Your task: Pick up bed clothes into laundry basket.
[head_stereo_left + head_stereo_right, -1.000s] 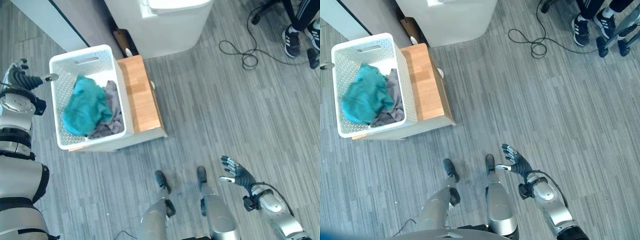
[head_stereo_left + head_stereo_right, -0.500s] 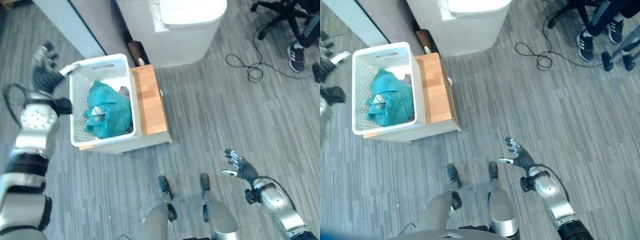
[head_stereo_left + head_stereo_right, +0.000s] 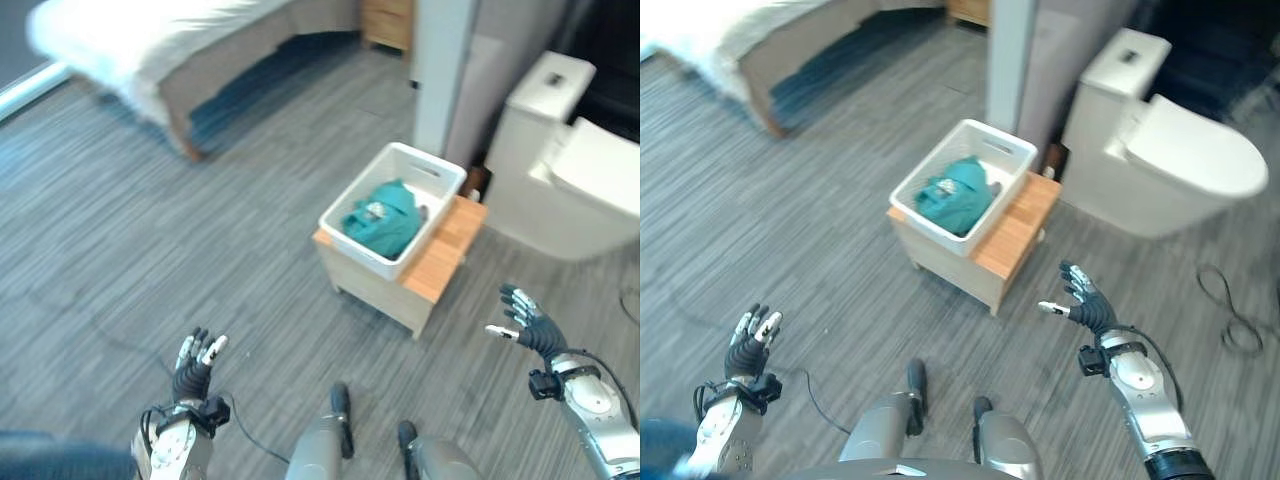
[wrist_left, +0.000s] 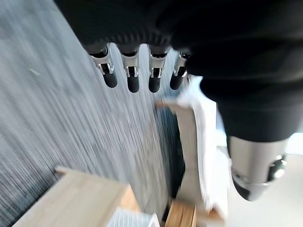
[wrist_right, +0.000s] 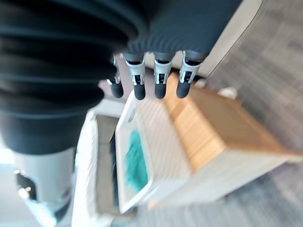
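Grey wood-grain flooring (image 3: 150, 250) is spreading across the room, and nearest the camera both robot hands are hovering high over it, holding nothing. The left hand (image 3: 192, 372) is sitting at the lower left with its fingers straight and slightly fanned, pointing upward; the right hand (image 3: 1083, 306) is reaching forward at the lower right, fingers spread and relaxed, thumb apart. Beyond them, in the middle of the room, a white perforated laundry basket (image 3: 923, 170) is resting on a low wooden stand (image 3: 1018, 228), and a teal garment (image 3: 954, 194) is lying bunched inside it. A white toilet (image 3: 1180, 150) is standing just past the stand, on the robot's right. Farthest away, at the upper left, a bed (image 3: 150, 40) with pale bedding is stretching out of frame; it looks blurred, so any loose clothing on it cannot be made out with confidence. The step in hand is probably turning back toward the bed for another item. Doing this well means facing the bed squarely, keeping both hands open on approach, and closing the fingers round cloth only once it is under the palm.
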Motion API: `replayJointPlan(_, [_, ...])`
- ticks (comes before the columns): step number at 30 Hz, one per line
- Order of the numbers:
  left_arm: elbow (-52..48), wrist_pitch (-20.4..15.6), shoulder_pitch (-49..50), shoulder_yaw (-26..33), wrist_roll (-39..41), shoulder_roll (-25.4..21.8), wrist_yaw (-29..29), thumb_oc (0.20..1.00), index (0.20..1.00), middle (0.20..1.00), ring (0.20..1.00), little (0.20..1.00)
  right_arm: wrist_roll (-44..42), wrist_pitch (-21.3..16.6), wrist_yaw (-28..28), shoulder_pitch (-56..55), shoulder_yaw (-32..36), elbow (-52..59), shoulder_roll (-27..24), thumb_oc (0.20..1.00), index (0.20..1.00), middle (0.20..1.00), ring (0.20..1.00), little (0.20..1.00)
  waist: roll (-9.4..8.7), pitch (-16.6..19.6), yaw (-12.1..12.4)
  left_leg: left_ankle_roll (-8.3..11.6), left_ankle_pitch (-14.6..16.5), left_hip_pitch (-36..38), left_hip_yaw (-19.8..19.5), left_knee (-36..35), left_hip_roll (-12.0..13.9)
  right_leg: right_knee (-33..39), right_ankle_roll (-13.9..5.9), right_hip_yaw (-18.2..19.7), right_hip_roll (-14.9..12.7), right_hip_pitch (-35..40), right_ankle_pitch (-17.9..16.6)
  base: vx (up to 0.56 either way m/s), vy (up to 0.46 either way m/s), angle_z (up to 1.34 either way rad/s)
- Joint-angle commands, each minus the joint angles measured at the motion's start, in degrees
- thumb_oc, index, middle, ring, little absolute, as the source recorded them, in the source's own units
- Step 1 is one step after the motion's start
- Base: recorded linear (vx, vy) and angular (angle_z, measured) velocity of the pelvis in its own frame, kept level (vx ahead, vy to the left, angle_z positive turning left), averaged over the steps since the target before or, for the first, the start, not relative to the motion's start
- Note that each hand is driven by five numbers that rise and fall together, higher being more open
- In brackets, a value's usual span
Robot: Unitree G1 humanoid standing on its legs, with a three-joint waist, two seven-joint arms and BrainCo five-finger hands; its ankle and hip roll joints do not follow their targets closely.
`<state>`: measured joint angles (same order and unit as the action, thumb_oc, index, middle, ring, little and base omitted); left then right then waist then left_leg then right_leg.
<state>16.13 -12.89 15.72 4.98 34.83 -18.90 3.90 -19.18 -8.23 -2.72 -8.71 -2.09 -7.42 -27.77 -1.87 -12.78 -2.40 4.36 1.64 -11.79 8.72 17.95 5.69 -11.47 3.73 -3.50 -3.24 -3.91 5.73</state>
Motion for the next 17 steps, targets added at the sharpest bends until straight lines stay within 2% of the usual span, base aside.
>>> replayJointPlan(1, [-4.65,-2.0,-4.11,1.45,2.05,1.03,-0.04,1.0,1.0,1.0,1.0,1.0,-5.17,-2.64,-0.66,-1.66,2.08,2.13,1.17,1.0,1.0,1.0,1.0,1.0,1.0,-0.75,-2.79,0.81,-3.07,6.91,3.76,-2.38,8.73,7.61,-6.46,-3.25,-0.88,0.71,-2.66,-0.24,-0.004,1.82])
replayJointPlan(2, [-3.73,-2.09,-4.99,0.91,2.48,1.3,0.27,1.0,1.0,1.0,1.0,1.0,-5.33,-2.49,-1.04,-2.68,1.95,2.42,1.55,1.0,1.0,1.0,1.0,1.0,1.21,-0.16,-3.51,1.91,-2.75,8.84,5.22,-2.65,10.06,7.26,-6.65,-6.27,-1.7,0.73,-2.44,-0.14,0.072,1.99])
replayJointPlan(4, [-3.52,-1.59,-5.69,-0.6,2.71,2.24,0.79,1.0,1.0,1.0,1.0,1.0,-5.62,-2.03,-0.65,-4.85,3.3,2.84,2.07,1.0,1.0,1.0,1.0,1.0,1.75,1.23,-4.74,2.76,-0.01,11.29,7.8,-5.42,9.74,6.84,-7.34,-11.51,-3.96,1.1,-2.44,-0.16,0.117,1.8])
replayJointPlan(5, [-3.36,-1.21,-5.97,-1.42,2.3,2.2,0.41,1.0,1.0,1.0,1.0,1.0,-5.9,-2.0,-0.43,-5.95,4.27,3.02,2.63,1.0,1.0,1.0,1.0,1.0,2.52,1.86,-5.1,2.82,0.21,12.12,9.65,-9.17,8.91,6.51,-7.95,-13.87,-4.73,1.3,-2.65,-0.05,0.16,1.87])
replayJointPlan(6, [-3.4,-1.14,-5.98,-2.11,1.38,2.13,0.34,1.0,1.0,1.0,1.0,1.0,-5.75,-1.92,0.02,-6.33,4.58,2.71,2.73,1.0,1.0,1.0,1.0,1.0,3.28,2.02,-5.34,3.18,0.54,12.61,9.14,-11.79,8.19,6.21,-8.71,-14.49,-4.92,1.87,-2.21,-0.11,0.268,1.72])
replayJointPlan(7, [-3.64,-0.99,-5.53,-2.42,0.06,2.15,0.95,1.0,1.0,1.0,1.0,1.0,-5.02,-2.04,0.37,-6.63,4.72,2.61,2.9,1.0,1.0,1.0,1.0,1.0,3.65,1.86,-5.35,2.47,-1.62,12.38,8.83,-16.34,6.46,6.36,-9.43,-16.69,-6.32,0.77,-4.58,-0.08,0.327,1.9])
replayJointPlan(8, [-4.41,-0.56,-4.53,-2.28,-0.49,2.07,0.96,1.0,1.0,1.0,1.0,1.0,-4.29,-1.73,0.58,-6.11,4.58,2.34,2.85,1.0,1.0,1.0,1.0,1.0,3.75,1.7,-5.23,1.85,-1.65,12.86,7.78,-18.03,5.03,5.21,-10.14,-16.84,-7.42,-0.4,-5.94,-0.13,0.255,1.15])
replayJointPlan(9, [-4.41,-0.56,-4.53,-2.27,-0.49,2.07,0.96,1.0,1.0,1.0,1.0,1.0,-4.29,-1.73,0.58,-6.11,4.58,2.34,2.85,1.0,1.0,1.0,1.0,1.0,3.74,1.7,-5.22,1.85,-1.66,12.86,7.79,-18.04,5.02,5.2,-10.14,-16.83,-7.43,-0.41,-5.94,-0.06,0.262,0.75])
replayJointPlan(10, [-5.36,-0.07,-2.93,-1.84,-1.64,1.72,0.82,1.0,1.0,1.0,1.0,1.0,-4.28,-1.48,1.14,-4.66,4.25,1.94,3.63,1.0,1.0,1.0,1.0,1.0,3.53,1.15,-4.75,0.77,-1.3,13.42,8.56,-18.68,3.97,4.12,-11.54,-15.09,-8.51,-1.48,-7.75,-0.04,0.149,0.3])
replayJointPlan(12, [-5.73,-0.15,-2.4,-1.91,-2.29,1.4,0.63,1.0,1.0,1.0,1.0,1.0,-4.69,-1.67,1.12,-4.06,3.92,2.14,4.33,1.0,1.0,1.0,1.0,1.0,3.38,0.98,-4.35,0.3,-1.3,13.41,8.59,-18.87,3.6,3.45,-12.06,-13.62,-8.63,-2.02,-7.8,-0.06,0.173,-0.03])
replayJointPlan(13, [-5.63,-0.12,-2.32,-2.11,-2.6,0.71,0.27,1.0,1.0,1.0,1.0,1.0,-5.24,-2.08,1.19,-3.31,3.65,2.02,4.86,1.0,1.0,1.0,1.0,1.0,3.2,0.83,-4.41,-0.06,-1.29,13.2,7.94,-19.23,3.13,3.03,-12.26,-10.46,-7.55,-2.98,-7.5,-0.06,0.257,0.0])
replayJointPlan(14, [-4.63,-0.71,-2.59,-2.43,-4.69,-0.44,0.49,1.0,1.0,1.0,1.0,1.0,-4.94,-2.6,1.76,-1.57,2.42,1.29,5.34,1.0,1.0,1.0,1.0,1.0,2.96,0.79,-4.76,-0.95,-1.15,12.97,5.53,-19.57,1.46,3.38,-12.4,-1.66,-3.01,-4.8,-6.42,-0.04,0.186,0.15])
replayJointPlan(17, [-3.83,-1.18,-2.86,-2.39,-4.14,-0.01,0.66,1.0,1.0,1.0,1.0,1.0,-5.41,-2.74,1.8,-1.87,2.06,1.85,6.13,1.0,1.0,1.0,1.0,1.0,2.53,1.05,-4.24,-1.56,-1.53,12.17,4.22,-19.24,0.06,4.56,-11.95,0.48,-2.64,-3.87,-6.24,-0.03,0.136,0.66])
